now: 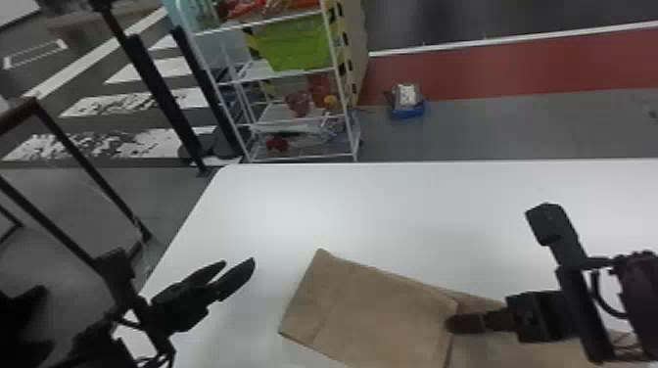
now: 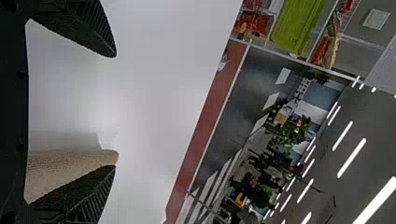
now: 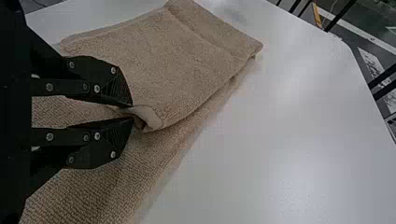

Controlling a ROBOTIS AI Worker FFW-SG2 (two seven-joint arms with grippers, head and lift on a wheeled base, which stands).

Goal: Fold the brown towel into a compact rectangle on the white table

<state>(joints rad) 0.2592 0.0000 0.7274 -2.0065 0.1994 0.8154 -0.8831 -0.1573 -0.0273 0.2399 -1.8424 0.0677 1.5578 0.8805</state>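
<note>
Towel partly folded, right tool on the edge

The brown towel [image 1: 387, 308] lies on the white table [image 1: 382, 210], one section doubled over the rest. The right tool [image 3: 132, 112] pinches that layer's edge; the left tool [image 1: 240, 261] is spread and empty beside the towel. Laying the fold seems in hand; next likely calls for squaring the edge, then letting go.

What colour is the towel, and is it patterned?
The towel is plain tan, with no pattern visible; it shows best in the right wrist view.
</note>
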